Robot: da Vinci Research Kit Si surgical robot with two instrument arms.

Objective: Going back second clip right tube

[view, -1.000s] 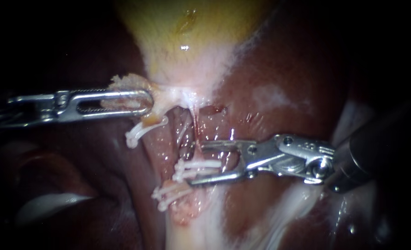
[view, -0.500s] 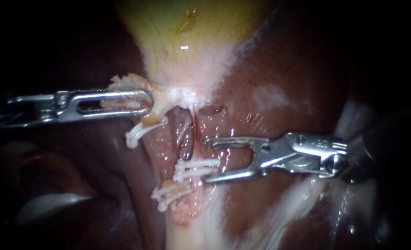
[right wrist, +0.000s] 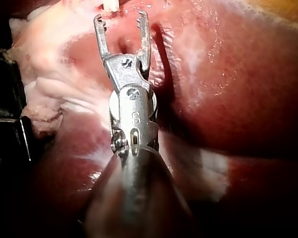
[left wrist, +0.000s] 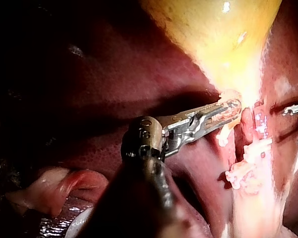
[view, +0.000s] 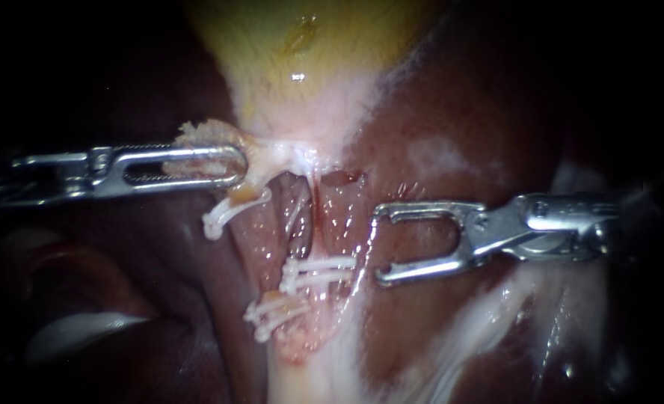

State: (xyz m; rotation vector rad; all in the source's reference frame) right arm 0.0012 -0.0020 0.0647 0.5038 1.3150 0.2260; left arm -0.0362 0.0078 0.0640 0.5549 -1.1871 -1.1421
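Left instrument (view: 231, 166) clenched on gallbladder neck tissue (view: 261, 153), probably keeping tube (view: 337, 224) taut; right instrument (view: 380, 247) gaped empty just beside clips (view: 318, 271), not touching.

There's the right tube (view: 341, 224), pink and glistening, running straight down the field. Two white clips cross it one above the other, the upper nearly level, the lower at an angle: the upper clip (view: 321, 263) and the lower clip (view: 313, 280), both closed and lying close to each other.
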